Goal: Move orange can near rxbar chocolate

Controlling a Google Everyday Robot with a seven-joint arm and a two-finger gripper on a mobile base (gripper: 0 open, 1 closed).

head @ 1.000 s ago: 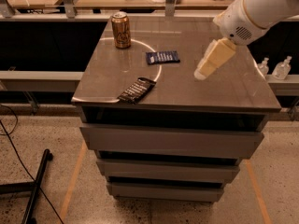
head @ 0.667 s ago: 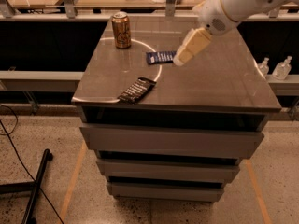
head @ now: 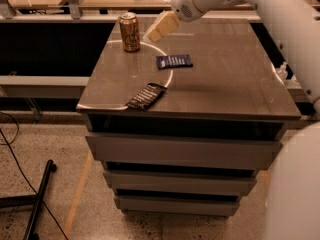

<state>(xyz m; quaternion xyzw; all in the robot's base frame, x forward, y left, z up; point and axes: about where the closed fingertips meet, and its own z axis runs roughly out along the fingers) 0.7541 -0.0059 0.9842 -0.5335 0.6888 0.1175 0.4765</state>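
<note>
The orange can [head: 130, 32] stands upright at the far left corner of the brown cabinet top [head: 225, 89]. The rxbar chocolate [head: 146, 96], a flat dark wrapper, lies near the front left edge, slanted. My gripper [head: 160, 27] hangs above the far part of the top, just right of the can and a little higher than its top, apart from it. It holds nothing that I can see. The white arm reaches in from the upper right.
A blue bar wrapper [head: 174, 61] with white text lies between the can and the dark bar. A pale ring mark curves across the top. The cabinet has drawers below. A wooden table stands behind. A black stand leg [head: 39, 200] and cable lie on the floor at left.
My gripper has moved left and toward the back, from over the right half of the top to just beside the can. The can and both bars have not moved.
</note>
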